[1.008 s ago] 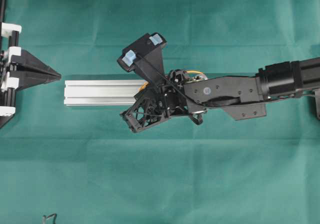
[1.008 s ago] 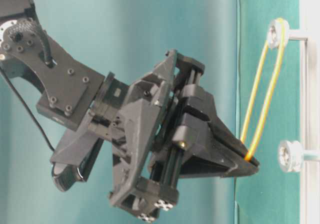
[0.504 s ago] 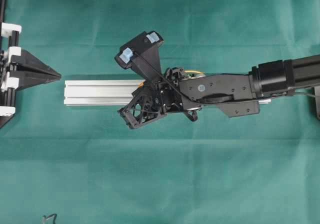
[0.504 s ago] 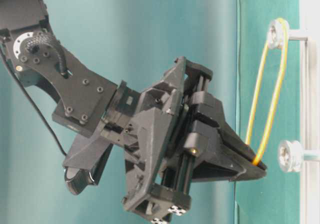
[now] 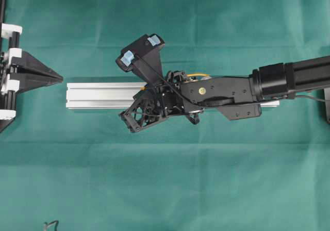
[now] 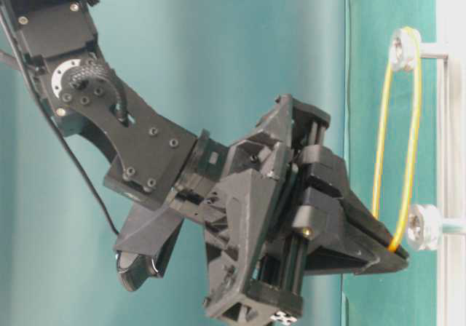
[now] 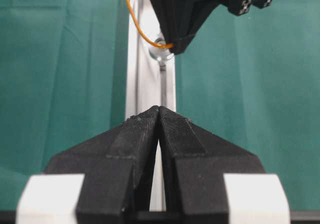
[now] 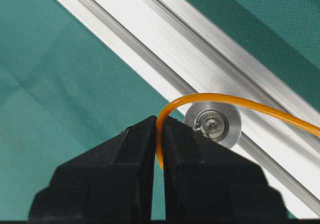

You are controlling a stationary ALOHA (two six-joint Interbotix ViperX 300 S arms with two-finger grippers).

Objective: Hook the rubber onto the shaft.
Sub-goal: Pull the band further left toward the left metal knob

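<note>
The thin orange rubber band [image 6: 416, 137] hangs from the upper shaft [image 6: 403, 48] on the aluminium rail [image 5: 98, 95] and is stretched towards the lower shaft [image 6: 424, 226]. My right gripper [image 8: 158, 121] is shut on the band's free end beside that shaft's round head [image 8: 212, 124]. The band [image 8: 240, 102] curves along the head's edge; whether it sits behind the head I cannot tell. My left gripper [image 7: 159, 109] is shut and empty, off the rail's left end [image 5: 59, 78], pointing along it. Its camera shows the band [image 7: 131, 19] and the right gripper's tip [image 7: 180, 46].
The rail lies across the green cloth, mostly under the right arm [image 5: 232, 89]. A black and white frame [image 5: 7, 61] stands at the left edge. A small dark wire piece [image 5: 50, 224] lies at the bottom left.
My right gripper has moved along the rail with the band, from short of the lower shaft to right beside its head, stretching the loop longer. The left gripper has not moved.
</note>
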